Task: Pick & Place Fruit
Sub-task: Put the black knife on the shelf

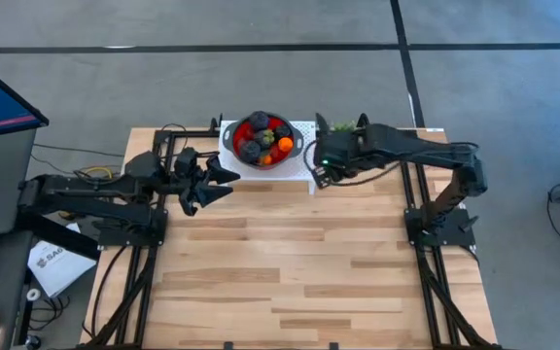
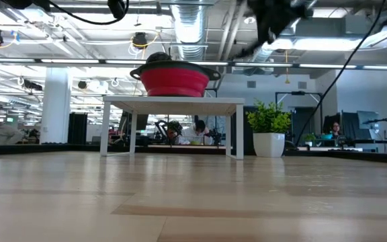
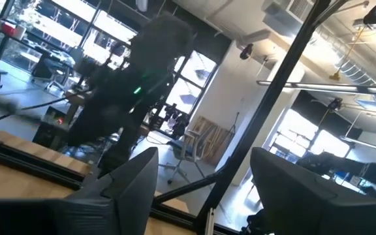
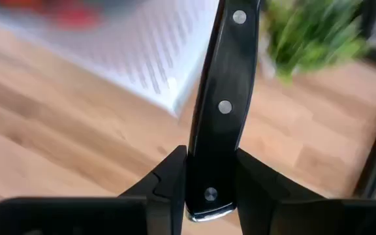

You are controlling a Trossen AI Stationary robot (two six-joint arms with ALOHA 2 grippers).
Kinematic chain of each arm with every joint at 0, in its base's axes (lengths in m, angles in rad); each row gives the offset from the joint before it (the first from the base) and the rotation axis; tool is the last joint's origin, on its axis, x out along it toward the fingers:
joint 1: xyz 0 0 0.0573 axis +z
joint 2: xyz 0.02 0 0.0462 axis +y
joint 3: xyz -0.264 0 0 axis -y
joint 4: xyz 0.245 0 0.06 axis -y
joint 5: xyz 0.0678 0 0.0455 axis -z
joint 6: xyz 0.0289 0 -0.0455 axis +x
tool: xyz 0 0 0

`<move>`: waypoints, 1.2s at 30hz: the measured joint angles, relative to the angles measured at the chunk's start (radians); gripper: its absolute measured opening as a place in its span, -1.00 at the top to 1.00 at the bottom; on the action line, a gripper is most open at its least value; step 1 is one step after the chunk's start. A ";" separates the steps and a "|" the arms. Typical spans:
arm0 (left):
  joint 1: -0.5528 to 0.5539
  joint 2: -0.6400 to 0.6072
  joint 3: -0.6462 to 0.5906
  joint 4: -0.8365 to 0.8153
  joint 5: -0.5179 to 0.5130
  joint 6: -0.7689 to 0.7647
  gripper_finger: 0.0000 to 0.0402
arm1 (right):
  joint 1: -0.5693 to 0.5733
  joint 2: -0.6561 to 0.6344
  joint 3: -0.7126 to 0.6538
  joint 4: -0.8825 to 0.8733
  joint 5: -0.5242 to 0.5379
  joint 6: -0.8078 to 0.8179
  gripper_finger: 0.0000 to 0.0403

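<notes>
Knife (image 4: pixel 222 104) first: the right gripper (image 4: pixel 204 173) is clamped on its black riveted handle, hovering just beside the corner of the white perforated stand (image 4: pixel 165 62), with the potted plant (image 4: pixel 312 29) close by. From above, this gripper (image 1: pixel 321 175) sits at the stand's right edge, raised off the wooden surface (image 1: pixel 290 262). The fruit (image 1: pixel 265 136), red, orange and dark pieces, is heaped in the red bowl (image 1: pixel 239 146) on top of the stand. We judge the step to be carrying the knife in toward the fruit, so we keep the grip firm and low on the handle, move slowly, and steer away from both the stand's corner and the plant. The left gripper (image 1: pixel 217 180) waits on the bowl's other side, fingers (image 3: pixel 132 179) spread and empty; we leave it there, out of the knife's path
</notes>
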 joint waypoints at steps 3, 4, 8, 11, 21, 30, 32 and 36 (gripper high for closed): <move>0.000 0.000 0.000 -0.001 0.000 0.000 -0.18 | -0.049 0.016 -0.083 0.068 -0.117 -0.063 0.55; 0.000 0.000 0.000 -0.001 0.000 0.000 -0.18 | -0.064 0.022 -0.108 0.108 -0.161 -0.079 0.55; 0.000 0.000 0.000 -0.001 0.000 0.000 -0.18 | -0.103 0.068 -0.164 0.206 -0.210 -0.111 0.54; 0.000 0.000 0.000 0.000 0.000 -0.008 -0.18 | -0.122 0.084 -0.166 0.245 -0.247 -0.115 0.54; 0.000 0.000 -0.001 -0.001 0.000 -0.010 -0.18 | -0.143 0.160 -0.165 0.365 -0.296 -0.074 0.54; 0.000 0.000 -0.001 0.000 0.000 -0.011 -0.18 | -0.156 0.180 -0.165 0.398 -0.289 -0.060 0.46; 0.000 0.000 -0.001 0.000 0.000 -0.011 -0.18 | -0.160 0.180 -0.165 0.397 -0.289 -0.060 0.45; 0.000 0.000 -0.001 0.000 0.000 -0.011 -0.18 | -0.168 0.180 -0.165 0.399 -0.286 -0.067 0.45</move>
